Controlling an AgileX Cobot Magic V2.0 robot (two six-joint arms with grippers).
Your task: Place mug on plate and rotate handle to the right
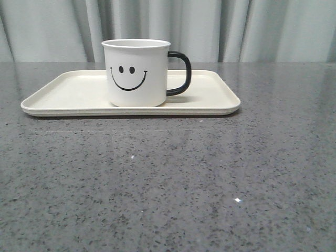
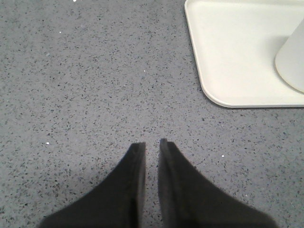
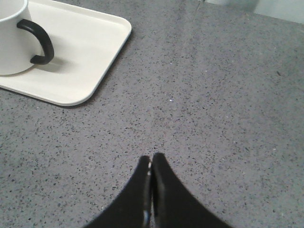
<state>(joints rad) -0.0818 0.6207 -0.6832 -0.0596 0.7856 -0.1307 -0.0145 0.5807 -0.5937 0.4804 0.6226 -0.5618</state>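
The white mug (image 1: 136,73) with the black smiley face stands upright on the cream plate (image 1: 68,92), a little left of its middle. Its black handle (image 1: 181,73) points right. Neither gripper shows in the front view. My left gripper (image 2: 152,142) is empty over bare table, its jaws drawn together with only a thin slit between them; the plate's corner (image 2: 237,57) and the mug's edge (image 2: 292,61) lie well away from it. My right gripper (image 3: 151,159) is shut and empty over bare table, apart from the plate (image 3: 85,61), the mug (image 3: 12,38) and the handle (image 3: 42,42).
The table is a grey speckled stone top (image 1: 168,184). A pale curtain (image 1: 236,26) hangs behind its far edge. Nothing else stands on the table in these views.
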